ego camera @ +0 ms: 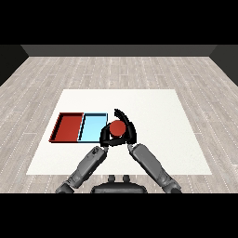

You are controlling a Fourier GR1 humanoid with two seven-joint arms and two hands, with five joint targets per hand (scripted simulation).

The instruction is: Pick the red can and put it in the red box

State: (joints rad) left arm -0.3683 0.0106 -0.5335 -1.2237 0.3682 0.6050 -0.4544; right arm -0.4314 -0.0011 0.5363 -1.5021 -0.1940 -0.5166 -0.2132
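The red can stands upright just right of the light blue tray, close to its right edge. My right hand is curled round the can, its fingers arching over the far side and top. Whether the can rests on the table or hangs just above it I cannot tell. My left hand sits against the can's left side with its fingers curled round it. The red tray lies to the left of the blue one and holds nothing.
The two trays lie side by side at the left of the white table. Both forearms come in from the lower corners and meet near the can. The table's front edge is close behind the hands.
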